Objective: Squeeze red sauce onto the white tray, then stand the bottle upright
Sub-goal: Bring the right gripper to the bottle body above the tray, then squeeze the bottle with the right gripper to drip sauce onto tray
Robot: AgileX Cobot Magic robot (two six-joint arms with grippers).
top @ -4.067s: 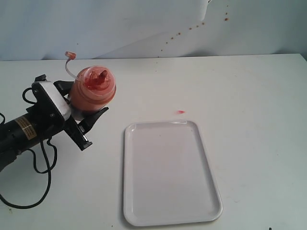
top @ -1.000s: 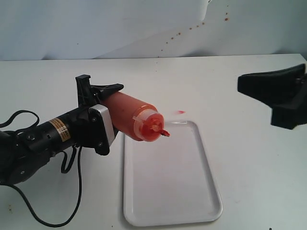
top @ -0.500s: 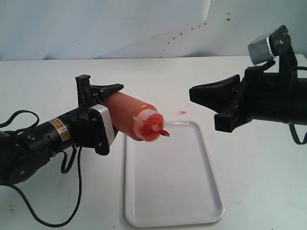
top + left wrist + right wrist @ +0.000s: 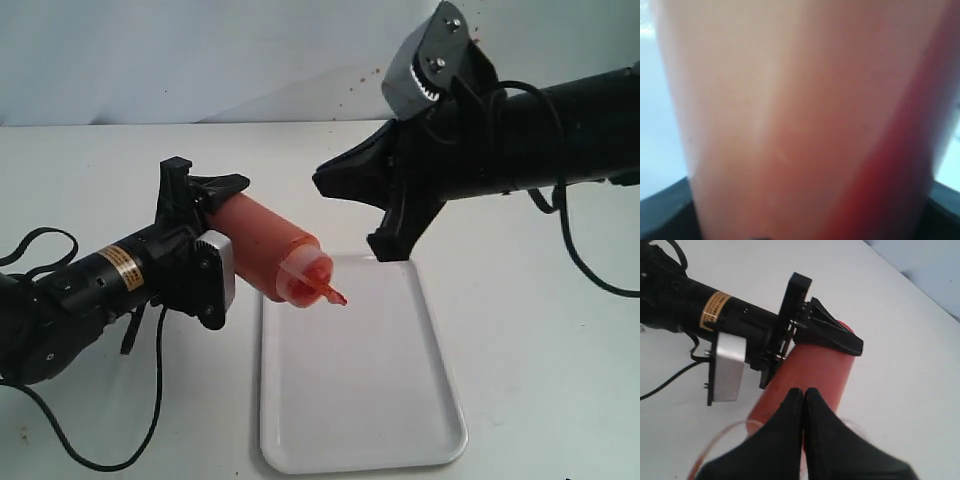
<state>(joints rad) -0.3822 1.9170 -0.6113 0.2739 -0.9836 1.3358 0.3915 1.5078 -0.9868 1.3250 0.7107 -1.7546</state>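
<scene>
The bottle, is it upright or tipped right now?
Tipped. The bottle lies nearly sideways between the left arm's fingers, its red nozzle slanting down over the white tray.

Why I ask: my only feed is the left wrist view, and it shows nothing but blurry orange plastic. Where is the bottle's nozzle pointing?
Observer: The bottle is tipped over, and its nozzle aims down over the white tray.
Operator: Has anything come out?
Observer: Nothing red shows on the tray. Its visible surface is plain white.
Operator: Where is the other arm?
Observer: The right gripper, jaws shut, is poised just over the bottle's body. I cannot tell whether it touches.
</scene>
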